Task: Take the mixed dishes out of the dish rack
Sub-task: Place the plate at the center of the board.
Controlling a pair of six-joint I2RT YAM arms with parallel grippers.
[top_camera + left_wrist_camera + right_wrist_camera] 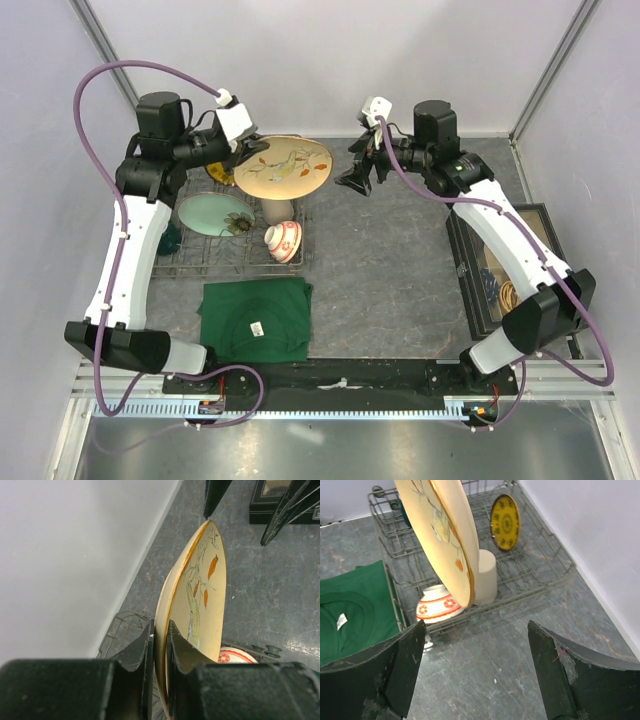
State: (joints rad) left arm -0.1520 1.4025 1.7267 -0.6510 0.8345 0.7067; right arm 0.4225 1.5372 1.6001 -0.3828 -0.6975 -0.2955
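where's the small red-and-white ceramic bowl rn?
Top view, left side: the small red-and-white bowl sits in the near-right corner of the grey wire dish rack, next to the tall beige cup and just beyond the dark green folded cloth.

Cream floral plate (283, 166): glazed ceramic, glossy.
Small red-and-white bowl (437, 611): glossy glaze.
Tall beige cup (486, 577): matt.
Dish rack (545, 577): grey metal wire, dull.
Folded cloth (255, 318): green fabric, matt.
Tabletop (390, 270): mottled grey, faint sheen.
Right gripper (476, 630): matt black plastic, rough edges.
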